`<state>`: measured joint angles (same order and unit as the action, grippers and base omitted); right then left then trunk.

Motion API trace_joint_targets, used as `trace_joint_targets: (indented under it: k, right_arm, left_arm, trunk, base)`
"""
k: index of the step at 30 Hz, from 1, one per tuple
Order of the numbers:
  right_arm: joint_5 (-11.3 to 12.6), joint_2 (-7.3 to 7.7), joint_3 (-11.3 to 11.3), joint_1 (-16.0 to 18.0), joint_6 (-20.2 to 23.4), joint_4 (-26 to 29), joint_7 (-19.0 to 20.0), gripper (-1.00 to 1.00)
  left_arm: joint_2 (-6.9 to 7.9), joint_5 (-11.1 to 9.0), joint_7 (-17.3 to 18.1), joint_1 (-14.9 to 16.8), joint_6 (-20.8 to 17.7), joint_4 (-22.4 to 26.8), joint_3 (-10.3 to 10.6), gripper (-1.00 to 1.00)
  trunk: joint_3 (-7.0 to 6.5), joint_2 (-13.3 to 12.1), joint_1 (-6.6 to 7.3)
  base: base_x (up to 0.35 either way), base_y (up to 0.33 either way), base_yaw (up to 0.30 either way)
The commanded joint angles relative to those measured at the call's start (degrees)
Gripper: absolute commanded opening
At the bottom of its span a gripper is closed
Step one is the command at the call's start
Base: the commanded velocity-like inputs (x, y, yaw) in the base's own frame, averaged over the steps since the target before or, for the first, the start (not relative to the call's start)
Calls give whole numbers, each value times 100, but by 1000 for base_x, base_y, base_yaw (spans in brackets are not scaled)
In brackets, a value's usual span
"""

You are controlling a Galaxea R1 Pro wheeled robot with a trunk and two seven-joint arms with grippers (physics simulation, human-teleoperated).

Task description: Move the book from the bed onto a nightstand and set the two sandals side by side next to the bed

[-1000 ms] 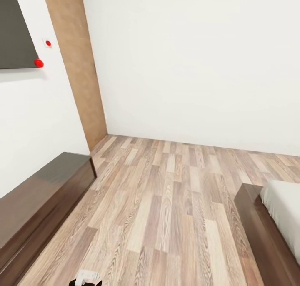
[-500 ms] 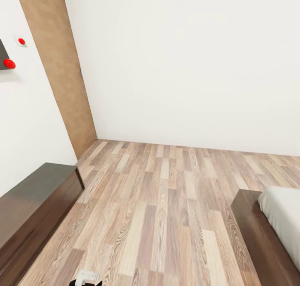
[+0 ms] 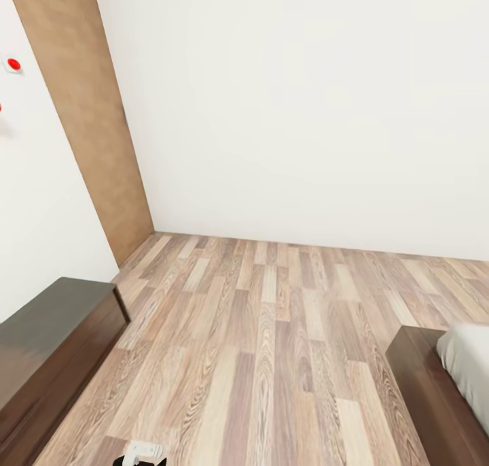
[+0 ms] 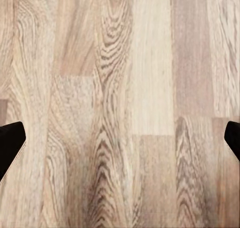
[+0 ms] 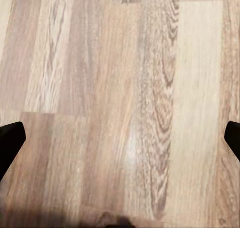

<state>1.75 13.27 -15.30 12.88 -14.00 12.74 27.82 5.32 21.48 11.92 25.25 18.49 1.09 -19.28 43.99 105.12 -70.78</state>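
Two sets of fingers are spread wide on my feeds, and neither has hold of anything. On the left wrist camera the left gripper [image 4: 120,140] shows just its black fingertips [image 4: 10,143] at the two edges of the picture, with bare wood-plank floor [image 4: 120,88] between them. The right gripper [image 5: 120,140] looks the same on its own camera: dark fingertips [image 5: 10,140] far apart at the edges, pale planks [image 5: 125,88] under them and a small dark blur at the near edge that I cannot identify.

From the head camera I see a small white and black part of the robot [image 3: 141,452] at the bottom edge, above the floor [image 3: 272,344]. To my right, the corner of the bed [image 3: 435,398] comes in: dark brown frame with the pale grey mattress [image 3: 468,364] on it. To my left stands a long low dark brown bench [image 3: 47,344] against the white wall [image 3: 305,113]. Beyond it a brown wooden door panel [image 3: 81,113] runs up to the room's corner, and a small white plate with a red dot [image 3: 11,64] sits on the wall beside it.
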Motion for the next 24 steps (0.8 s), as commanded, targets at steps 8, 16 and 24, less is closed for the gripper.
trace_joint_targets:
  k: [8,16,24]
  right_arm:
    - [18,0,-25,4,-6,-8,39,100]
    - [18,0,-25,4,-6,-8,48,100]
    - [18,0,-25,4,-6,-8,48,100]
  left_arm:
    - [-23,40,21,1,14,-3,-49,100]
    - [-22,40,21,-2,14,-3,-49,100]
    - [-22,40,21,-3,14,-3,-58,100]
  trunk:
    - [5,2,-2]
    - [5,2,-2]
    - [5,2,-2]
  base:
    - [296,0,0]
    - [262,0,-53]
    - [27,0,-268]
